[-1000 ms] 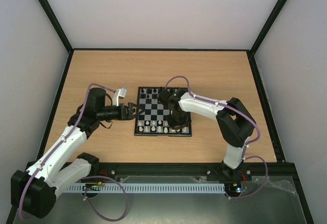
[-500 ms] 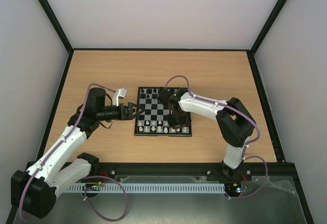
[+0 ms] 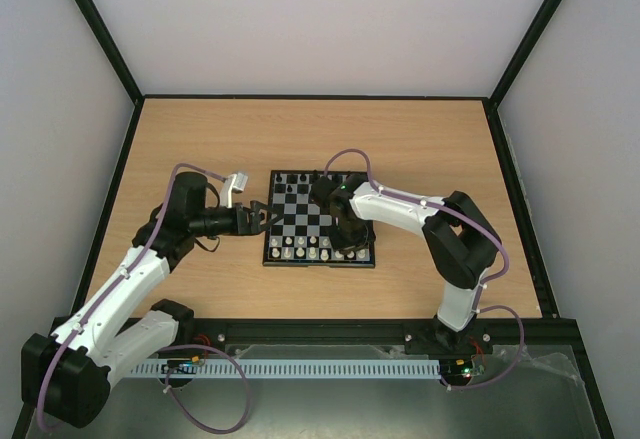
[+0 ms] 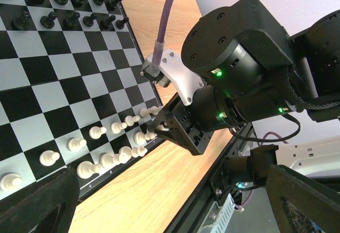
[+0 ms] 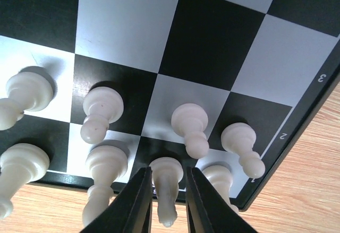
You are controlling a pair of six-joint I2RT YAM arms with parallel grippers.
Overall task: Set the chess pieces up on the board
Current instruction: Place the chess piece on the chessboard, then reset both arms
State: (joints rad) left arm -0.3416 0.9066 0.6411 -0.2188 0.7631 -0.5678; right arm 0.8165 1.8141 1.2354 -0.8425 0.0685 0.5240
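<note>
Left gripper [image 3: 263, 216] beside the board [image 3: 300, 215], right gripper [image 3: 342, 236] over it.

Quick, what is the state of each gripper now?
Left gripper: open, empty.
Right gripper: around a white piece; grip cannot be told.

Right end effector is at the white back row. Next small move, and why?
Probably open the right end effector a little and lift straight up. Its fingers closely flank an upright white piece that already appears to stand on a near-edge square of the board, in line with its neighbours. Those sit close on both sides, so a sideways exit could knock them.
</note>
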